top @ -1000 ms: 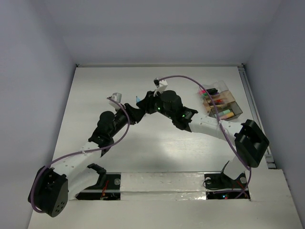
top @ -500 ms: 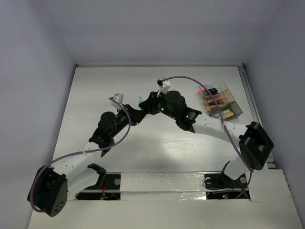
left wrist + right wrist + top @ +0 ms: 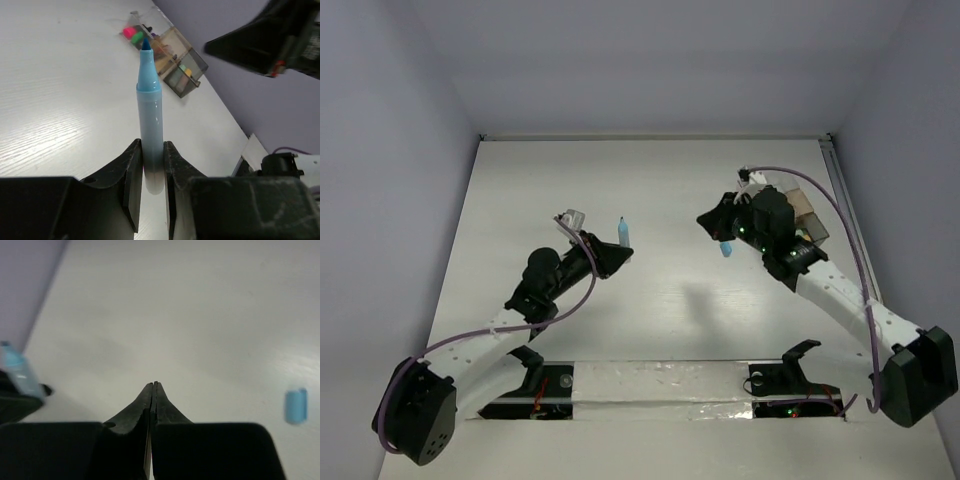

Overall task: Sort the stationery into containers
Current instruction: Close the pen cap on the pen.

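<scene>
In the overhead view the left arm rises from its base at the lower left corner and slants up toward the middle of the white table (image 3: 520,190). Its left gripper (image 3: 609,257) is clamped on the lower barrel of a thin light-blue felt-tip pen (image 3: 623,235). The left wrist view shows the black fingers (image 3: 132,167) pressing either side of the pen (image 3: 150,115), which stands upright out of them, its dark blue tip bare and uppermost. The right arm climbs from the lower right corner to the upper right of the frame, bent at the elbow. Its right gripper (image 3: 708,221) points left, and the wrist camera shows its jaws pressed together with nothing between them (image 3: 152,386). A small light-blue plastic cap (image 3: 726,247) sits just below that gripper, apart from it, blurred at the right edge of the wrist view (image 3: 296,406). Farther back, at the upper right, the clear plastic compartment box (image 3: 812,213) lies partly behind the right wrist, with pink and green highlighter caps (image 3: 133,34) inside.
</scene>
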`<state>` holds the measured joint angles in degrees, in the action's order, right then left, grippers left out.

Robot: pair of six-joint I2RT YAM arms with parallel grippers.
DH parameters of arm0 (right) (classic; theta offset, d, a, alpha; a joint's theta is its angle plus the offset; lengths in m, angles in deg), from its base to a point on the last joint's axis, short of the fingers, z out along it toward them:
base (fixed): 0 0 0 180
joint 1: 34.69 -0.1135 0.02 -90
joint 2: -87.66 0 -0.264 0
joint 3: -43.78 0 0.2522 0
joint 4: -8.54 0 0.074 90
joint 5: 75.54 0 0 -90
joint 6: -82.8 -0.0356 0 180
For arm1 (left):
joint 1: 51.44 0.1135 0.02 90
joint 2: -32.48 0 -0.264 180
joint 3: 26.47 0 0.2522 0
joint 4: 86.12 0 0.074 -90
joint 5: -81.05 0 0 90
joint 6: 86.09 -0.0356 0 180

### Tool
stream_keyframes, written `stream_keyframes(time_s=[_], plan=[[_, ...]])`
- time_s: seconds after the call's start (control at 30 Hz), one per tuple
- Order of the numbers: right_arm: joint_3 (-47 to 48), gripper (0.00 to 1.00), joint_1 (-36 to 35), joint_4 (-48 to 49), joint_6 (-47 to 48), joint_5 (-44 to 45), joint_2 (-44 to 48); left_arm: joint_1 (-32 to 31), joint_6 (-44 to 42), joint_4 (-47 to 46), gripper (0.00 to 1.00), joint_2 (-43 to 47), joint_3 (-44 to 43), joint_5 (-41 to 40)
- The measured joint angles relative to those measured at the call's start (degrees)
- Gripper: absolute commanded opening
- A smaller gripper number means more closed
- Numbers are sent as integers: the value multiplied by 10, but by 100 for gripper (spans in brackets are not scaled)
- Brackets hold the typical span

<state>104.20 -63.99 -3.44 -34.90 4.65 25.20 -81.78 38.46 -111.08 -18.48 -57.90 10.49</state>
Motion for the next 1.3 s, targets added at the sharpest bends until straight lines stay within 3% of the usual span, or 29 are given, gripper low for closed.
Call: stream_keyframes(time_s=[0.07, 0.17, 0.2, 0.3, 0.47, 0.63, 0.9, 1.3], plan=[[1, 3, 9, -51, 13, 22, -24, -10, -4, -23, 0, -8, 3, 13], [3, 27, 12, -129, 26, 52, -85, -23, -12, -58, 0, -24, 7, 28], [4, 39, 12, -151, 28, 63, -104, -24, -16, -69, 0, -29, 10, 31], [18, 49, 16, -213, 38, 106, -160, -26, -25, -91, 0, -48, 13, 39], [66, 50, 24, -261, 46, 167, -229, -34, -37, -113, 0, -83, 13, 50], [79, 52, 38, -262, 49, 168, -255, -41, -43, -117, 0, -92, 13, 57], [80, 80, 66, -236, 52, 101, -303, -45, -53, -118, 0, -92, 13, 56], [66, 83, 113, -169, 45, 71, -320, -46, -60, -116, 0, -92, 13, 53]])
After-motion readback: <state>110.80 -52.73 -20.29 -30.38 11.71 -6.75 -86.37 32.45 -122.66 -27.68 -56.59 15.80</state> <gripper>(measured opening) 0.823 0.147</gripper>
